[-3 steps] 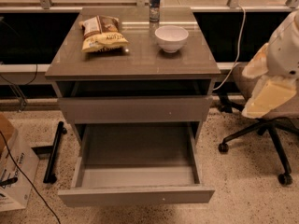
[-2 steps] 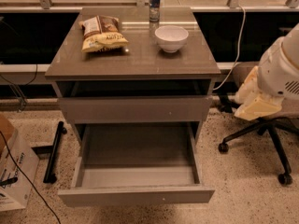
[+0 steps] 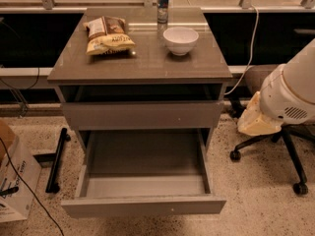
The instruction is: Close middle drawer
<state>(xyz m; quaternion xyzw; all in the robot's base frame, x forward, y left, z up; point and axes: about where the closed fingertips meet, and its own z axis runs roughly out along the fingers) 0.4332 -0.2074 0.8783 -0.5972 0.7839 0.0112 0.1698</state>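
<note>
At the centre of the view stood the cabinet (image 3: 142,65). At 6 o'clock the middle drawer (image 3: 142,206) was pulled fully out, its slim front nearest the camera and its box bare inside. It had not shifted over the last second. The upper drawer (image 3: 142,114) sat nearly shut above it.

The change lay at 3 o'clock. The white arm (image 3: 295,90) had swung lower, and the cream gripper (image 3: 256,121) had slid toward 8 o'clock. It was nearer the cabinet's right side but apart from it, and well apart from the drawer front. I judged this an approach only: closing had not begun. The gripper would need to reach the slim front and push it toward 12 o'clock.

Whether the gripper was wide or narrow could not be told. The arm was cut off by the right edge and hid part of the chair (image 3: 290,151). Anything beneath the open drawer was hidden. On top lay a chip bag (image 3: 108,33) at 11 o'clock, and a bowl (image 3: 180,39) and a can (image 3: 163,5) at 12 o'clock.
</note>
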